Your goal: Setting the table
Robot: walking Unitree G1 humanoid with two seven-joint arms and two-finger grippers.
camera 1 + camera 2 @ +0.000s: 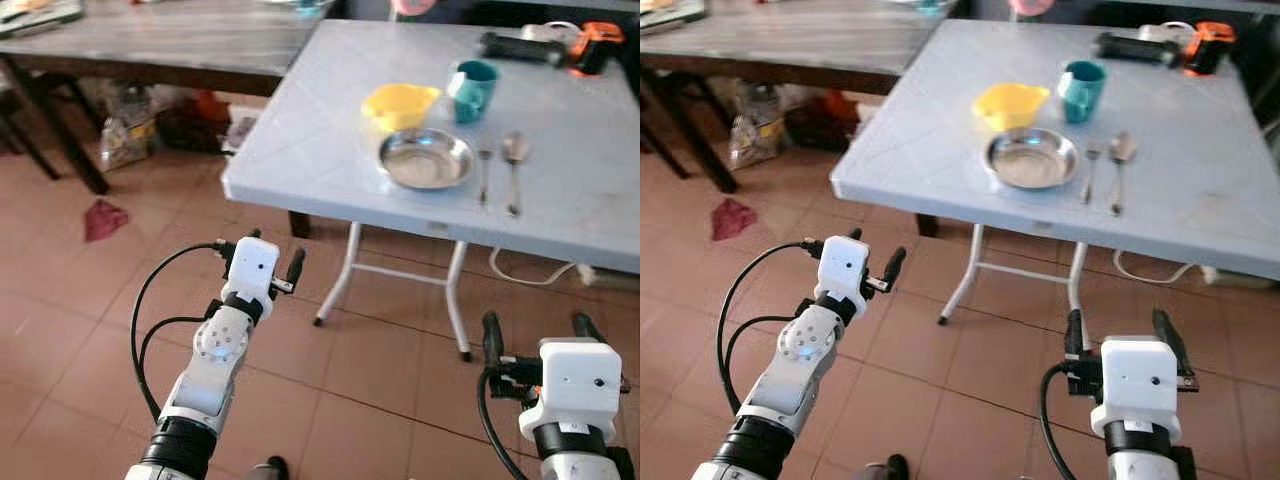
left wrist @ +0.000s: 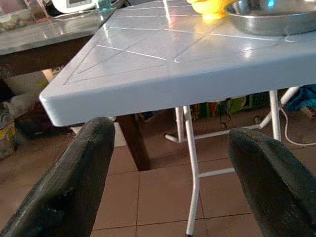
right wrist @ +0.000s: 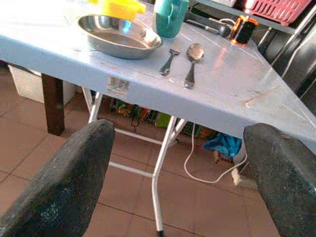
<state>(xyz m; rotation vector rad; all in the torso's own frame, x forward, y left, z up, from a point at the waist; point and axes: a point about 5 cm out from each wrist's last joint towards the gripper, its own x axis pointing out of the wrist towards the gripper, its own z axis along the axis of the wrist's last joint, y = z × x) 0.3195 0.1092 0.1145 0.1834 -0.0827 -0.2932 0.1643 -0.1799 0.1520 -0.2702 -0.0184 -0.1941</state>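
Grippers hang short of the table [image 1: 300, 150], both wide apart and empty: left gripper [image 1: 256, 252], right gripper [image 1: 537, 336]. Beyond the right gripper lie the steel plate [image 1: 425, 158], fork [image 1: 484, 170] and spoon [image 1: 514, 165], with yellow bowl [image 1: 399, 104] and teal mug [image 1: 473, 88] farther off.

On the folding table [image 1: 300, 150], you have the steel plate [image 1: 425, 160] as landmark: bowl [image 1: 398, 105] behind it, mug [image 1: 473, 90] behind-right, fork [image 1: 484, 172] then spoon [image 1: 514, 165] right.
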